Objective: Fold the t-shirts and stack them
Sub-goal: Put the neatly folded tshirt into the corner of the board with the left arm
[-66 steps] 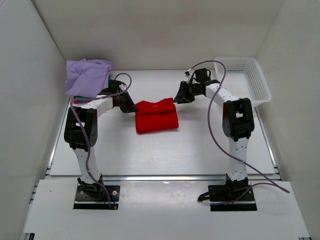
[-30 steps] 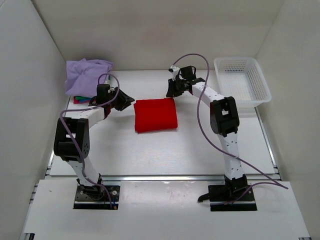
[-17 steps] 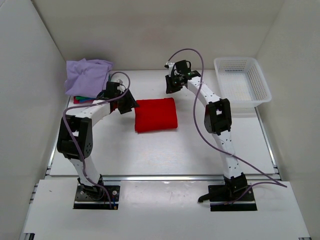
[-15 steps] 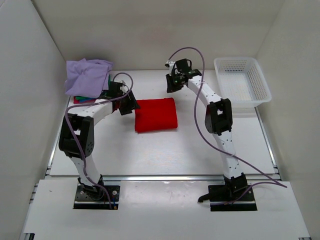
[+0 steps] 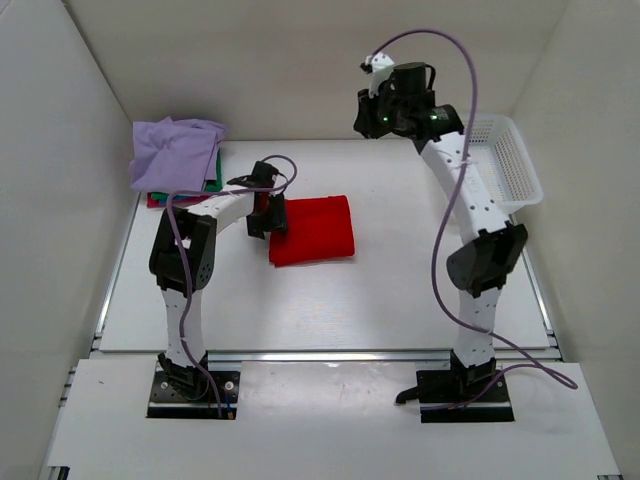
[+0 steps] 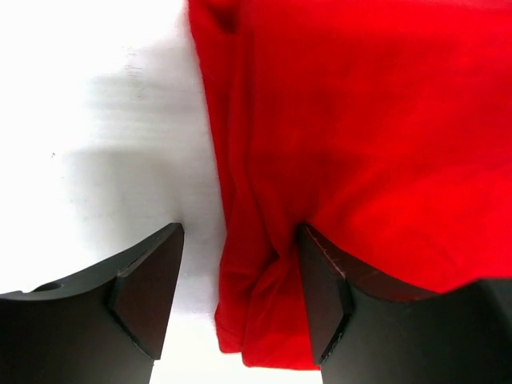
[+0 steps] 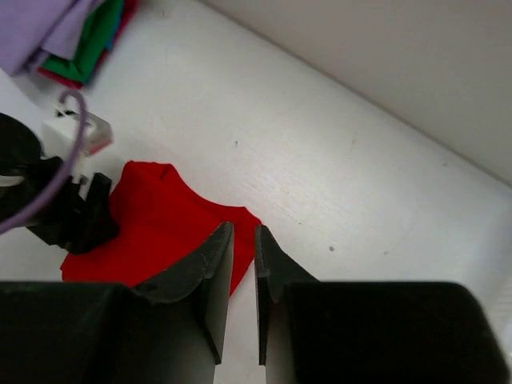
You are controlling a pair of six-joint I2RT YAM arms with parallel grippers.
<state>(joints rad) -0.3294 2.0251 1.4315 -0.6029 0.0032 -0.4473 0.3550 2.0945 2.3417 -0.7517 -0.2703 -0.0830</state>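
Stack: in the upper left of the top view you see a pile of t-shirts. A pale lavender t-shirt (image 5: 175, 150) lies rumpled on top. The edge of a green t-shirt (image 5: 213, 170) and a red bottom layer (image 5: 160, 199) peek out under it.
Left arm: it reaches from the lower left of the frame up toward the centre, its purple cable (image 5: 175, 225) looping beside it.
Left gripper: your left gripper (image 5: 268, 212) sits low at the left edge of the bright red t-shirt (image 5: 312, 230). In the left wrist view its jaws are spread. The left finger (image 6: 148, 288) is over bare white table (image 5: 400, 290) and the right finger (image 6: 320, 296) is against the cloth. The shirt's folded, wrinkled edge runs between them, and they are not pinching it.
Bright red t-shirt: folded into a neat rectangle, it lies flat just left of centre in the top view, well apart from the stack.
Right gripper: your right gripper (image 5: 375, 115) is high near the top centre of the frame, well clear of the table, and looks down on the scene. In the right wrist view its jaws are nearly pressed together, with only a thin slit between them, and they grip nothing.
Basket: a white mesh basket (image 5: 520, 170) stands at the upper right, partly hidden behind the right arm.
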